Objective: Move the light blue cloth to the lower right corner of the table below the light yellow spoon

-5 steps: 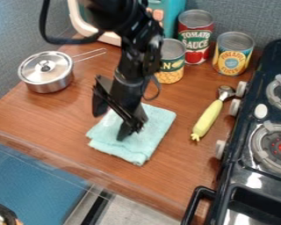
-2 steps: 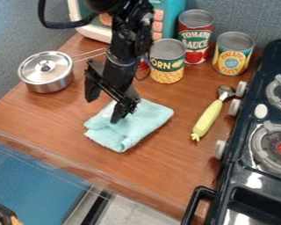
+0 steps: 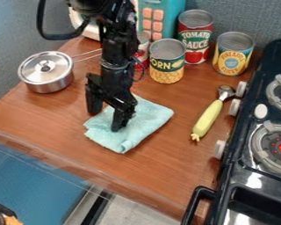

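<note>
The black gripper [image 3: 107,117] hangs over the left part of the light blue cloth [image 3: 145,119], open, its two fingers spread. One finger [image 3: 120,120] points down onto the cloth, while the other is at the cloth's upper left edge. Folded and slightly rumpled, the cloth lies mid-table; its upper left part is hidden behind the gripper. To its right, the light yellow spoon [image 3: 208,119] lies slanted near the stove, metal bowl at the upper end.
A lidded metal pot [image 3: 46,74] stands at the left. Behind are a corn can [image 3: 167,63], a tomato sauce can [image 3: 195,37], a pineapple can [image 3: 232,53] and a teal toy [image 3: 168,13]. The stove [image 3: 248,171] borders the table [image 3: 166,176] at the right.
The cloth shifted slightly up and left between the first two frames, its front edge rumpling. My gripper moved up and left, then came down a little over the cloth.
</note>
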Tool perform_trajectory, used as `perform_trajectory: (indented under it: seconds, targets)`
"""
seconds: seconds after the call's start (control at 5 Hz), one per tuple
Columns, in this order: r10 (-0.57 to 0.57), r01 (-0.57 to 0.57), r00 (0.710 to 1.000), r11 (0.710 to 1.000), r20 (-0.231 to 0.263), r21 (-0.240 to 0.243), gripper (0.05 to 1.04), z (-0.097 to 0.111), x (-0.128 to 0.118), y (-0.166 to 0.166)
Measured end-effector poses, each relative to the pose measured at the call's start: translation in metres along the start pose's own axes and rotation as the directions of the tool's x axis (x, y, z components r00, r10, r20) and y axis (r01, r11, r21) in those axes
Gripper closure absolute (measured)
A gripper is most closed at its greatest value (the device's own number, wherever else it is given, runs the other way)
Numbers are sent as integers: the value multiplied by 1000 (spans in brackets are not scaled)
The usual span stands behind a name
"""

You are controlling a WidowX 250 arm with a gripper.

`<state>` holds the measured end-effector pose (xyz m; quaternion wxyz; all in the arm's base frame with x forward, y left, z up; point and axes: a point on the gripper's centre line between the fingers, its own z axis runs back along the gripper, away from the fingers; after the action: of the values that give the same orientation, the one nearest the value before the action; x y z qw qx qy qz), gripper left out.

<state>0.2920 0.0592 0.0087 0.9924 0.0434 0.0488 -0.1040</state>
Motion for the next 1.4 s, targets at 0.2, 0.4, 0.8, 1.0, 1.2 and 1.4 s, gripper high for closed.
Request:
perform_trajectory:
  seconds: [0.2,0.4,0.8,1.0,1.2,1.4]
  targets:
    - [-16,16,1000,999,1,-43,85,-4,0,-4]
    - [-33,34,999,998,-20,51,85,-2,2,-2]
    - [5,2,1000,978,-30,208,84,5,12,16]
    - [26,-18,999,977,-33,215,84,7,17,22]
    - [78,-67,996,974,-41,217,84,8,23,37]
    - [155,-142,987,969,-49,204,84,9,27,51]
